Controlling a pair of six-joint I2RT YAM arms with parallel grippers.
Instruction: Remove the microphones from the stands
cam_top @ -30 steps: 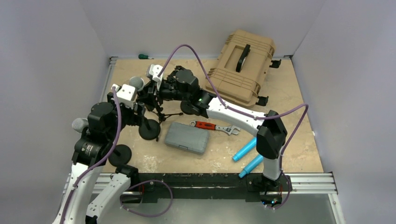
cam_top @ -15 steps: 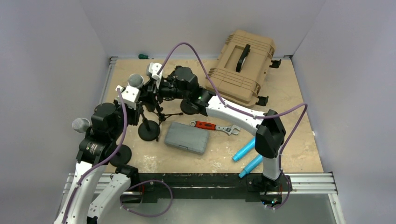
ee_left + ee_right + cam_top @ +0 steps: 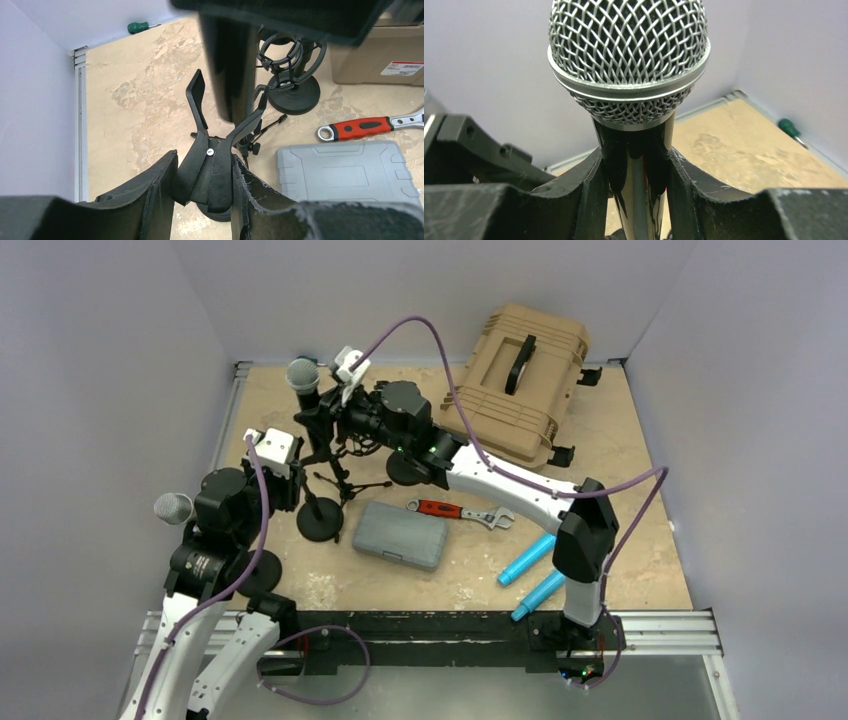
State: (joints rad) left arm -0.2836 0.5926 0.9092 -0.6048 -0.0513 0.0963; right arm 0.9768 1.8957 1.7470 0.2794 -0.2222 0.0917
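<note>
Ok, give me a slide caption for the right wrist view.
Right gripper clamped on the microphone, just below its mesh head.

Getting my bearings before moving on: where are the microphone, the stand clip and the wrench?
microphone (image 3: 629, 50), right wrist view, on its mesh head.
stand clip (image 3: 207, 162), left wrist view, on the hub below its prongs.
wrench (image 3: 440, 508), top external view, on its red handle.

In the right wrist view the microphone (image 3: 634, 165) runs off the bottom edge. In the left wrist view a dark blurred shape (image 3: 280, 15) hides its top, the stand (image 3: 205, 165) covers most of its own base, and the right edge cuts the tan case (image 3: 380, 55).
</note>
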